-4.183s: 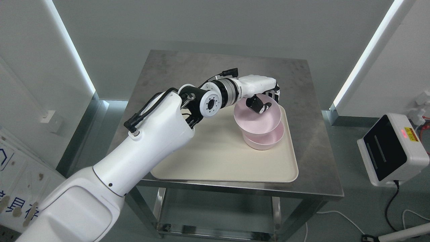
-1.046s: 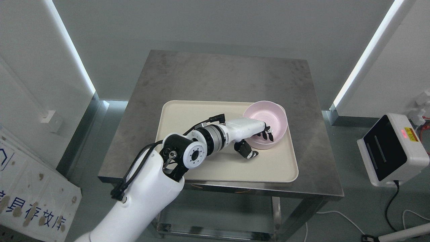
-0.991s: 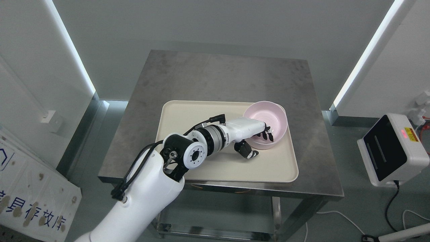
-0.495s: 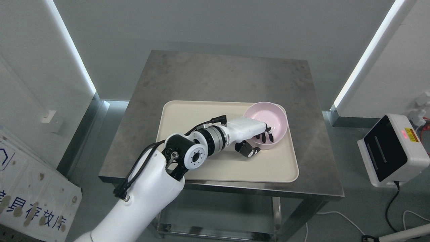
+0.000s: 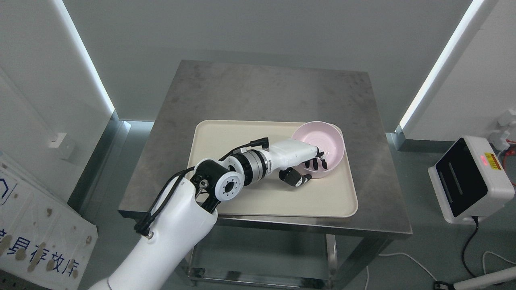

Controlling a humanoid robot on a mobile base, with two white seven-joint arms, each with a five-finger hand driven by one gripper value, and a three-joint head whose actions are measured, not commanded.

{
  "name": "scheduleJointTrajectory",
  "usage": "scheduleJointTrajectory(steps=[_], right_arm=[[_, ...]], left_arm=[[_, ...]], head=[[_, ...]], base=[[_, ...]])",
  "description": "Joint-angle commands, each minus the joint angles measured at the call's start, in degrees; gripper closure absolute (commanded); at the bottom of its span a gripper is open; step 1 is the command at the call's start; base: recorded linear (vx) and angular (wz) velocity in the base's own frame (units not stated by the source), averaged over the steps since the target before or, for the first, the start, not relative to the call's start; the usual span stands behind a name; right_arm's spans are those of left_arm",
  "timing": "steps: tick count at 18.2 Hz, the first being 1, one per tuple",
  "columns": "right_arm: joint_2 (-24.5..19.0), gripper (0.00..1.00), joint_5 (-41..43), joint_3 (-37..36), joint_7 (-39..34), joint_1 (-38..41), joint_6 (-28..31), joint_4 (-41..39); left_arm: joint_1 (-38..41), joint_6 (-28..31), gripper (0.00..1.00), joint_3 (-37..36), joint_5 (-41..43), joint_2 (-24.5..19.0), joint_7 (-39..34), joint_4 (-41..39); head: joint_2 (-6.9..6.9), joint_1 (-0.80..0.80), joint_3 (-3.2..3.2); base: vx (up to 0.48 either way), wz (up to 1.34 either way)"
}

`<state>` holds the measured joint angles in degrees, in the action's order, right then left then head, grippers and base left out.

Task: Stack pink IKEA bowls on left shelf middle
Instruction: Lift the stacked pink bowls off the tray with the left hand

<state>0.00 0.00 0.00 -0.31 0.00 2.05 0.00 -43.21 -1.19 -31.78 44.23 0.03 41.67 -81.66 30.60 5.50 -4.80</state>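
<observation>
One cream tray (image 5: 242, 133) on the steel table (image 5: 262, 88); one pink bowl stack (image 5: 324, 141) at the tray's far right corner, bowl count unclear. One left hand (image 5: 302, 167) clamps the stack's near rim, fingers (image 5: 318, 163) inside. One white device (image 5: 469, 181) right of tray.

Counts, head view.

- Pink bowls (image 5: 322, 147): one rim and one wall show at the tray's far right corner; whether another sits nested inside it cannot be told.
- Tray (image 5: 242, 137): one, cream, on the table.
- Table (image 5: 262, 88): one, steel top.
- Robot arms in view: one, entering from lower left.
- Left hand (image 5: 300, 161): one, at the bowl's near rim.
- White box with dark screen (image 5: 469, 179): one, at right, apart from the table.
- Printed sign board (image 5: 36, 245): one, lower left.
</observation>
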Motion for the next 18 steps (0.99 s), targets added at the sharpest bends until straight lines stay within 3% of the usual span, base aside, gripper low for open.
scheduleJointTrajectory(steps=[1,10,18], right_arm=[[1.0,0.0,0.0,-0.6,0.0,0.1,0.0,-1.9],[1.0,0.0,0.0,-0.6,0.0,0.1,0.0,-1.9],[1.0,0.0,0.0,-0.6,0.0,0.1,0.0,-1.9]], left_arm=[[0.0,-1.4,1.0,9.1,-1.9,-1.0,0.0,1.4],[-0.1,-1.7,1.0,16.0,-7.2,-1.0,0.2,-2.7],[0.1,-7.0,1.0,21.7,-13.3,-1.0,0.5,-6.8]], head=[[0.0,0.0,0.0],[0.0,0.0,0.0],[0.0,0.0,0.0]], base=[[0.0,0.0],[0.0,0.0],[0.0,0.0]])
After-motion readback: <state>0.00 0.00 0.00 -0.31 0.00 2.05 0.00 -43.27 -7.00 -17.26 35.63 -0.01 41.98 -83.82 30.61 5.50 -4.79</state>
